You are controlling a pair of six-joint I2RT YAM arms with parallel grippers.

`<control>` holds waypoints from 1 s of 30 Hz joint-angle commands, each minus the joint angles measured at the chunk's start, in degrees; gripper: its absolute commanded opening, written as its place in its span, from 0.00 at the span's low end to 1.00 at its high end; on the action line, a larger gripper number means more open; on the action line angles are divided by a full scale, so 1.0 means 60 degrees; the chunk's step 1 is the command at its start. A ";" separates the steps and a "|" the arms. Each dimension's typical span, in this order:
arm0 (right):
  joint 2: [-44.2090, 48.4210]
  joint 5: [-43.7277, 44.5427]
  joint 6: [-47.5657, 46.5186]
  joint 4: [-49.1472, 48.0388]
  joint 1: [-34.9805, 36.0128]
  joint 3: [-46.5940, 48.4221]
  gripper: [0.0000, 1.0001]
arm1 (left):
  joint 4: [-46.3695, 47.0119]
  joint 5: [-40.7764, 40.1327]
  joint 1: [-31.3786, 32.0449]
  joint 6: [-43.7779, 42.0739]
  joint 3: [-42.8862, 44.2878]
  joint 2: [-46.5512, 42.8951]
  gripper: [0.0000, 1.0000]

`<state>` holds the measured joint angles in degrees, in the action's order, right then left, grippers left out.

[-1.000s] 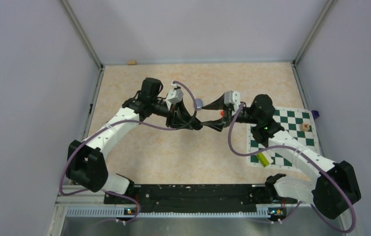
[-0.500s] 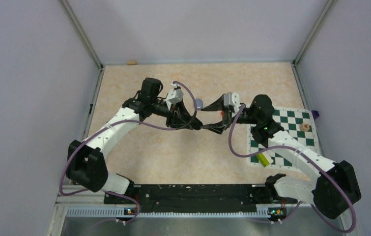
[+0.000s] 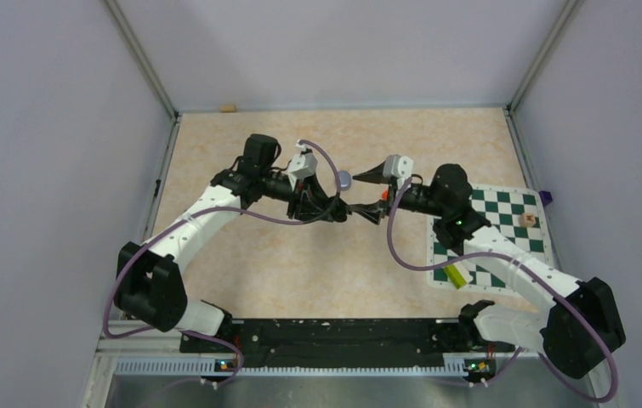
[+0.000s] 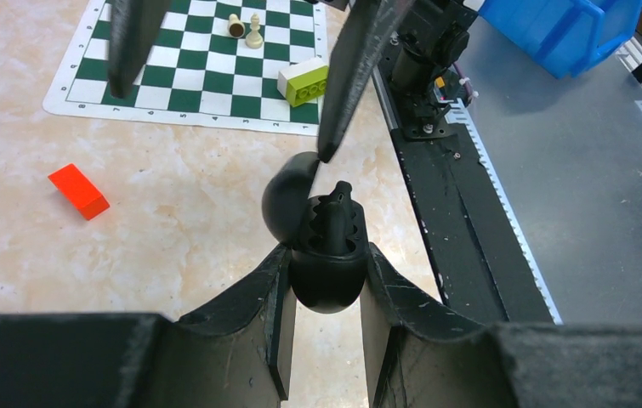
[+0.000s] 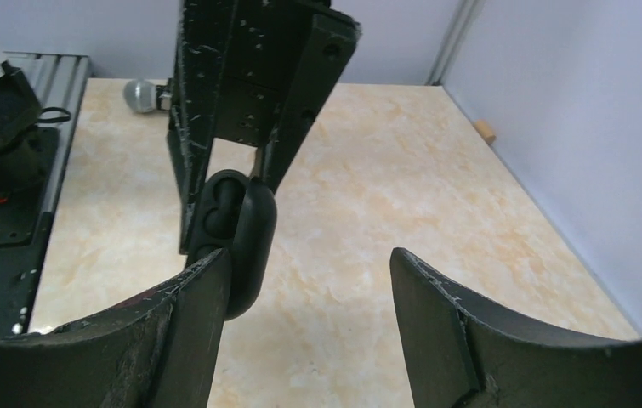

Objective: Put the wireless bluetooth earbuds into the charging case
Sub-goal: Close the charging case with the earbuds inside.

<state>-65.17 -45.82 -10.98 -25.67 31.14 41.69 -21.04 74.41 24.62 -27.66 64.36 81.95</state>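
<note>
- The left claw (image 4: 327, 259) is clamped tight on the black charging case (image 4: 326, 289), whose lid (image 4: 290, 191) stands open.
- One black earbud (image 4: 335, 212) stands in the case, just ahead of that claw's fingertips. It looks not fully seated.
- The right claw (image 5: 309, 259) gapes wide and holds nothing, with the case just beside one of its fingers.
- Step in hand, as I judge it: seating a bud.
- The next move calls for a gentle press on that bud, or fetching another; no other bud shows.

This is a robotics lab, I'd say: a pair of robot arms (image 3: 207, 212) bolted to a marble-patterned desk (image 3: 317, 263), boxed in by plain lilac panels (image 3: 45, 170) on metal framing (image 3: 141, 59). A blue storage bin (image 4: 555, 25) sits off to one side.
</note>
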 commanded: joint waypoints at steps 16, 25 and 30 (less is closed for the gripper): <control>0.0403 -0.1859 0.0446 -0.0470 -0.0150 0.0271 0.75 | 0.0200 0.0475 0.0092 -0.0159 0.0210 -0.0025 0.00; 0.0155 -0.1013 -0.0086 -0.0045 -0.0022 0.0247 0.98 | 0.0163 0.0501 0.0104 -0.0165 0.0238 0.0000 0.00; 0.0024 -0.0561 -0.0088 -0.0117 0.0082 0.0215 0.99 | 0.0154 0.0500 0.0111 -0.0165 0.0244 0.0011 0.00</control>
<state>-64.34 -51.42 -10.52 -25.45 30.72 41.69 -21.04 75.64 25.02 -27.81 64.38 82.04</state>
